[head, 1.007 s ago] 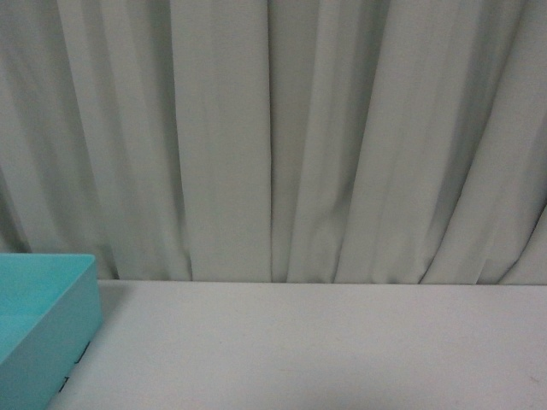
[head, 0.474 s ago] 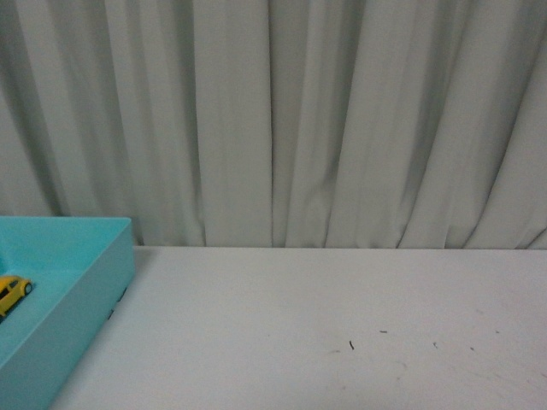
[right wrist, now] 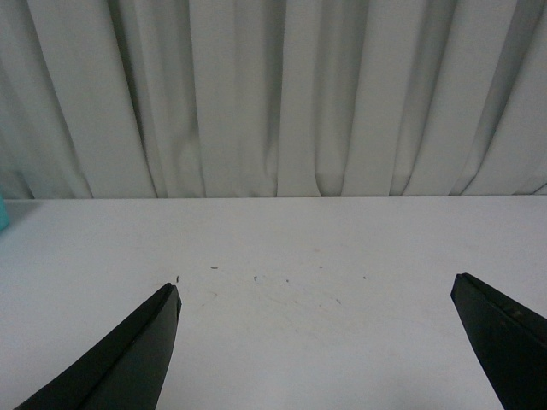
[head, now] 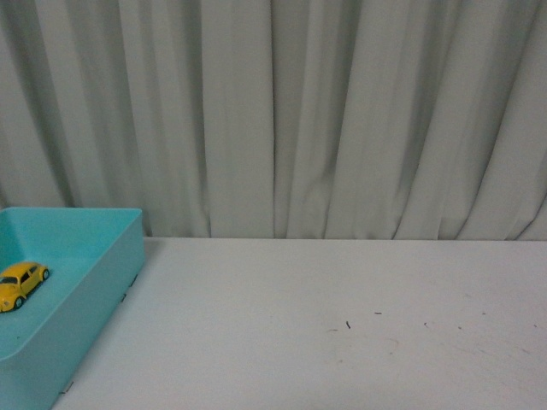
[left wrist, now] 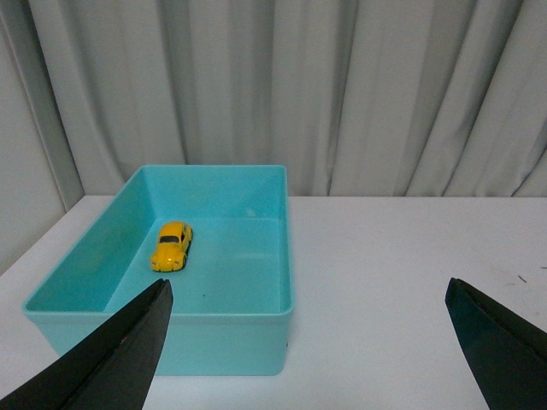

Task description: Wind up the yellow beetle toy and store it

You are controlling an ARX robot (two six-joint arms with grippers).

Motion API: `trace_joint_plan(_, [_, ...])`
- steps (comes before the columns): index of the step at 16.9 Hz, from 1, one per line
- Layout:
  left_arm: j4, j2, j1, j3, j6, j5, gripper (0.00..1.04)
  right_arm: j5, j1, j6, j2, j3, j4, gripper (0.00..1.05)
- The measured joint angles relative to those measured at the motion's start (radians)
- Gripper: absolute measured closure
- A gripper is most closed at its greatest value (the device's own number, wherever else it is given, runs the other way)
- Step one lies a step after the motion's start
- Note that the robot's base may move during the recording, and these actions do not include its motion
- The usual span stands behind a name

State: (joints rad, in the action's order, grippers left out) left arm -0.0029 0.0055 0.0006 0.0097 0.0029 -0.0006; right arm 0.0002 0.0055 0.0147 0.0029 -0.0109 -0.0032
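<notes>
The yellow beetle toy rests on its wheels on the floor of a turquoise bin, near one side wall. My left gripper hangs open, well back from the bin, with only table and part of the bin between its black fingertips. My right gripper is open too, over bare white tabletop, with nothing between its fingertips. Neither arm shows in the front view.
The white table runs back to a pale grey pleated curtain. The bin stands at the table's left side. A few small dark specks mark the tabletop.
The front view has tilted down and shifted left: the table's back edge sits higher in frame, more of the bin shows, and the toy inside it has come into sight.
</notes>
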Motion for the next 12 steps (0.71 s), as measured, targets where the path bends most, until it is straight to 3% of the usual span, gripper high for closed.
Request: trace_joint_plan(12, [0.000,0.000,0.000,0.000,0.000,0.000,0.07,0.000,0.000,0.000,0.000,0.000,0.000,0.07])
